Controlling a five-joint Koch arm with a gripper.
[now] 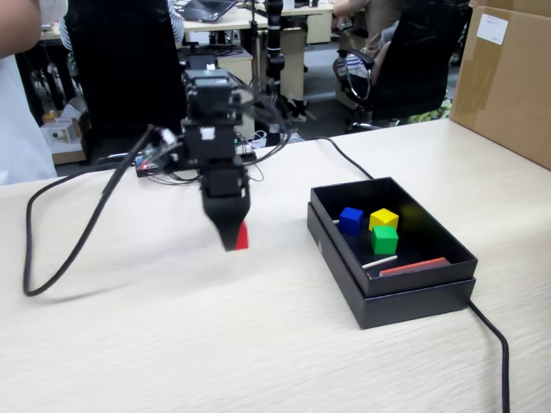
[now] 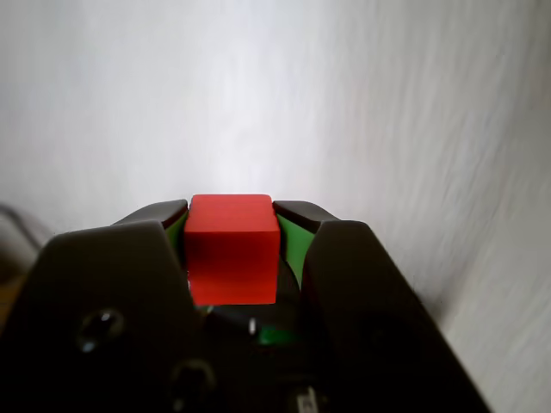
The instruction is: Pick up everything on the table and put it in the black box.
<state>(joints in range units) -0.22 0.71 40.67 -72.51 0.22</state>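
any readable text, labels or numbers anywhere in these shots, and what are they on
None can be read.
White label on the big brown cardboard carton: print too small to read.
White sticker on the black robot arm: blurred.
Shallow matte black cardboard box, small red cube, gripper: no markings.

Setting: shared office or lab workspace.
Foreground: pale wood-grain desk [image 1: 172, 344] carrying cables.
Beyond the desk's far edge: black office chairs [image 1: 120, 69], further desks, a laptop [image 1: 207, 9].
Far right corner: brown cardboard carton [image 1: 508, 82].
Far left corner: a person's arm [image 1: 19, 21].
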